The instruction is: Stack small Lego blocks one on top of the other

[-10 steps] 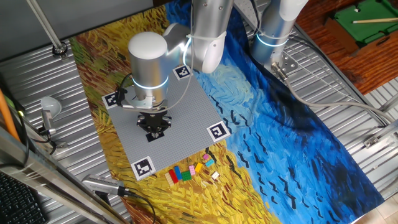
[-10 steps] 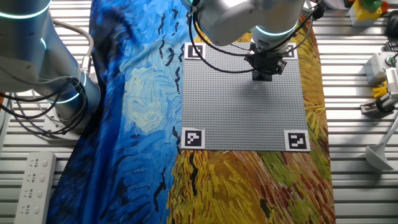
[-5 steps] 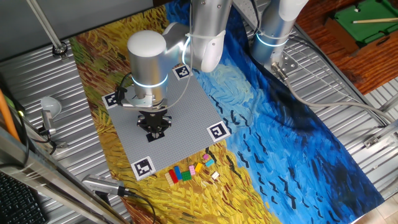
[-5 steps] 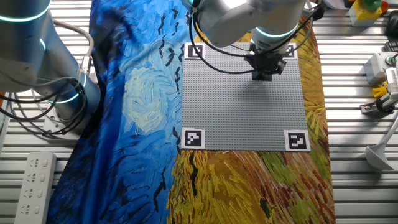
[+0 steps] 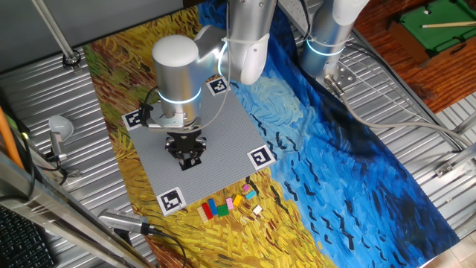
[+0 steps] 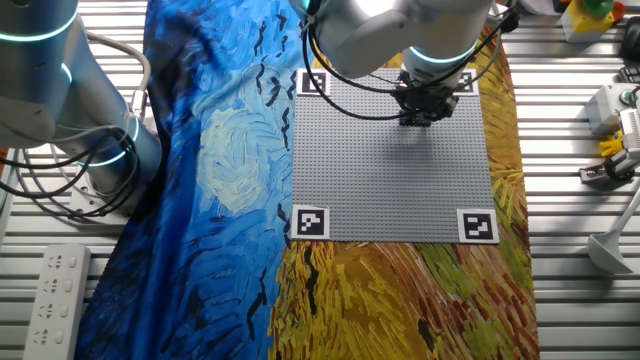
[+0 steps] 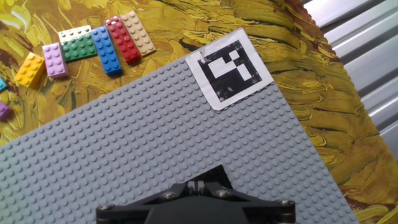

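The small Lego blocks lie in a loose row on the yellow cloth just off the grey baseplate's [image 7: 186,143] edge. The hand view shows a tan block [image 7: 138,32], red [image 7: 122,39], blue [image 7: 106,50], green [image 7: 78,48], white [image 7: 74,33], pink [image 7: 54,60] and yellow [image 7: 29,68]. In one fixed view the same blocks [image 5: 223,206] sit below the plate. My gripper [image 7: 202,185] hangs low over the baseplate, well short of the blocks. Its fingers are pressed together and nothing shows between them. It appears in both fixed views [image 5: 186,158] [image 6: 415,118].
Black-and-white square markers [image 7: 229,68] sit at the baseplate's corners [image 5: 259,157] [image 6: 477,225]. A painted cloth [image 5: 312,149] covers the table. A second robot base [image 5: 327,45] stands at the back, and cables and tools lie along the metal edges.
The gripper has shifted slightly across the baseplate. The blocks have not moved.
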`<state>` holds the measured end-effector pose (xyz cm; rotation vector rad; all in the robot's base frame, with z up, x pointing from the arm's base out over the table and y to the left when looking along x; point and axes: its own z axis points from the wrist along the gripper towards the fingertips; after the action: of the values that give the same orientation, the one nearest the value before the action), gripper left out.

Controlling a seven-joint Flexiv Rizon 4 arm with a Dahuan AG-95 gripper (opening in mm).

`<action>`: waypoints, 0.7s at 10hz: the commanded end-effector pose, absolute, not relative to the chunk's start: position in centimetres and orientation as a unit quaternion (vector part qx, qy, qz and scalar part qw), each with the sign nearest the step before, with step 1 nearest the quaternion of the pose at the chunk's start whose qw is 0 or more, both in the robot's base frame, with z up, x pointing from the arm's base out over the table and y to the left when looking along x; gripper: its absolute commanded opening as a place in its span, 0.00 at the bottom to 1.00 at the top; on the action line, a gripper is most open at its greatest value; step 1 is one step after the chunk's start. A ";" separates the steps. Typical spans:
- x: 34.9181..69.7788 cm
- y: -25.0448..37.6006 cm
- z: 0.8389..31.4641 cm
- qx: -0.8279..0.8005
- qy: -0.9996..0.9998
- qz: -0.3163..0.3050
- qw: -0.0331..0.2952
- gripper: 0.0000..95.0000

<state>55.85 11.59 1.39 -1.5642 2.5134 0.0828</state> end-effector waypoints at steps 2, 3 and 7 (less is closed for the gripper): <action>55.8 11.5 1.3 -0.523 0.847 0.028 0.089 0.00; 55.8 11.5 1.3 -0.522 0.848 0.026 0.089 0.00; 55.8 11.5 1.3 -0.517 0.851 0.025 0.089 0.00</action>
<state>55.79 11.54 1.35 -1.5395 2.5307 0.0778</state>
